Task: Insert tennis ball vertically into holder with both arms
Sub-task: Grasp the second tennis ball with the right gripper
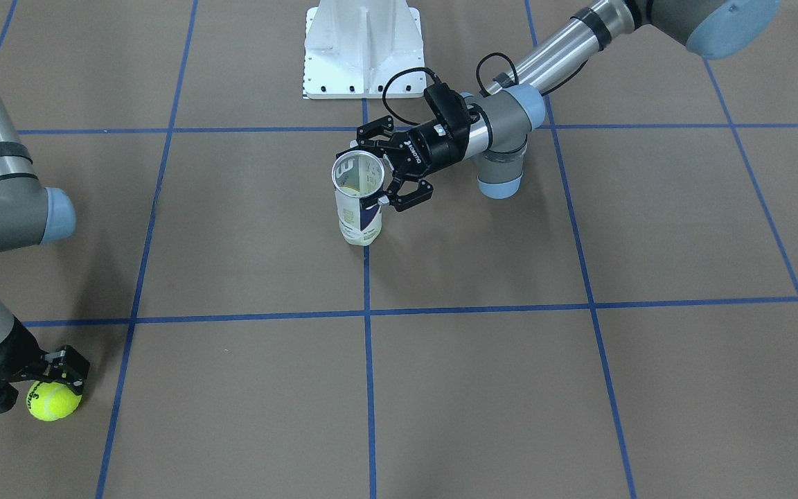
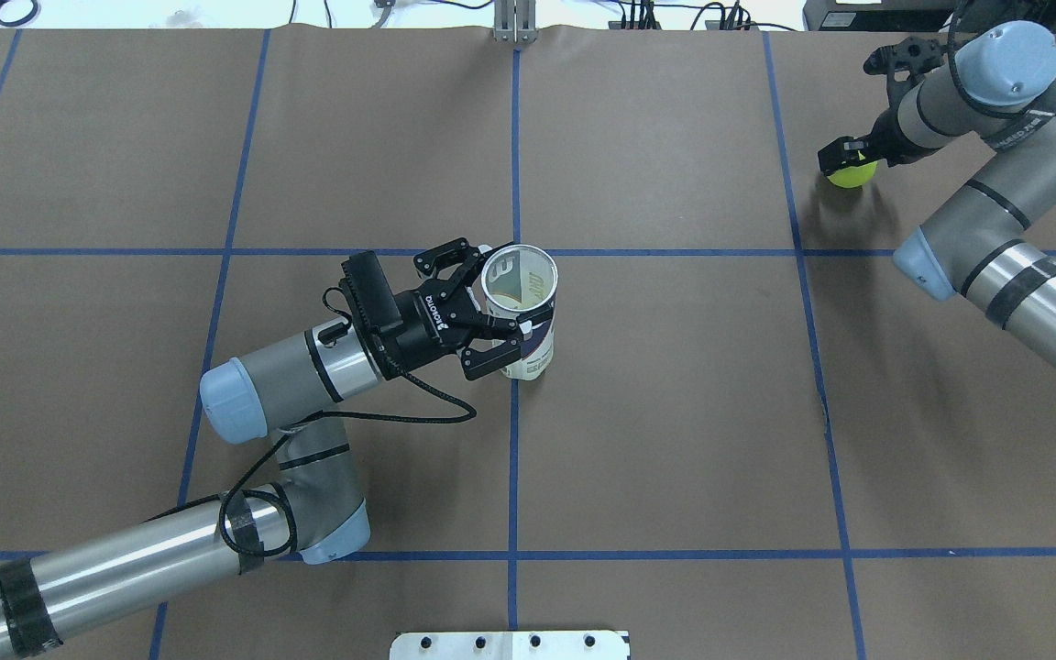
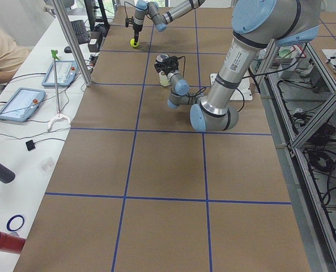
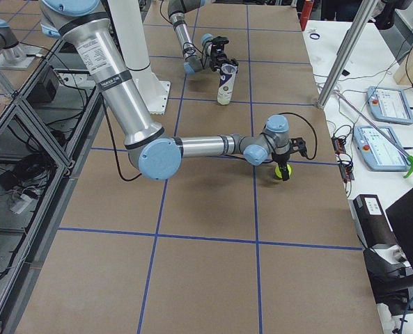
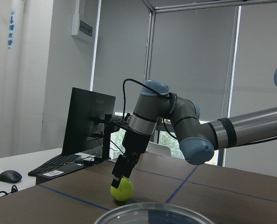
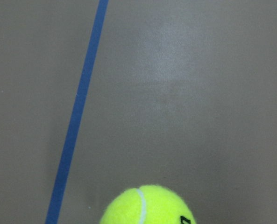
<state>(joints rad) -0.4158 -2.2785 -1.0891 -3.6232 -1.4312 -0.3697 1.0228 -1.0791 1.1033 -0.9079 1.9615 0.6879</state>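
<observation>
Take the brown-papered tabletop (image 2: 675, 412), divided into squares by blue tape lines (image 2: 514, 458), as the work area. Locate the left arm (image 2: 125, 559) reaching in low toward the middle, and the right arm (image 2: 1023, 266) stretched out to the far corner on its own side. Disregard the white pedestal base (image 1: 363, 48) at the robot's edge: no part of the job. Find the holder (image 1: 359, 223) standing upright on the tabletop on a tape line between two crossings, silver rim uppermost and mouth open to the ceiling. Read the left gripper (image 2: 496, 304) as approaching from the side, held horizontal, with jaws closed around the holder just below the rim, one finger on each side. Treat the yellowish tint inside the holder as unresolved: too unclear to tell the contents. Find the tennis ball (image 1: 52, 400) resting on the tabletop near a tape line, well apart from the holder. Note the right gripper (image 1: 59, 381) pointing straight down onto the top of the tennis ball; cannot tell from any view whether its jaws pinch the ball or merely straddle it. Count as done, by judgement: standing the holder up, steadying it, and reaching the ball. Count as outstanding: securing the grasp, raising the ball, carrying it across to a point above the open mouth, lowering it straight down, and releasing.
</observation>
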